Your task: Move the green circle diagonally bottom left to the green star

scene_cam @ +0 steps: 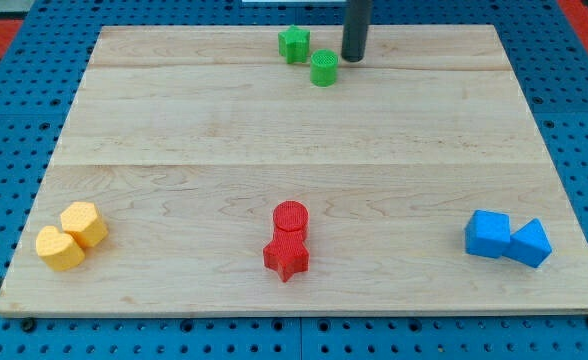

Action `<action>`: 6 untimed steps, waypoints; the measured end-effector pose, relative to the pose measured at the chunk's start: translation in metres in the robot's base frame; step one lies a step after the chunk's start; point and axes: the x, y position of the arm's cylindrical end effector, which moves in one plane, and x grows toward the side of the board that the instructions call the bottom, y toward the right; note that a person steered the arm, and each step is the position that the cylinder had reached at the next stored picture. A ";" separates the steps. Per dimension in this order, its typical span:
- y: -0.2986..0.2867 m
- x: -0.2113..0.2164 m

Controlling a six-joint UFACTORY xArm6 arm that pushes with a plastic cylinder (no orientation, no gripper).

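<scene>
The green circle (pixel 324 68) sits near the view's top, just right of centre. The green star (pixel 294 44) lies close to its upper left, a small gap between them. My tip (pixel 353 59) stands just right of the green circle and slightly above it, very close to it; I cannot tell whether they touch. The dark rod rises from there out of the view's top.
The wooden board (pixel 174 130) lies on a blue pegboard. A red circle (pixel 290 217) and red star (pixel 287 256) touch at bottom centre. Two yellow blocks (pixel 71 236) sit at bottom left, a blue cube (pixel 487 234) and blue block (pixel 529 243) at bottom right.
</scene>
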 end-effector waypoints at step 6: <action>-0.139 0.037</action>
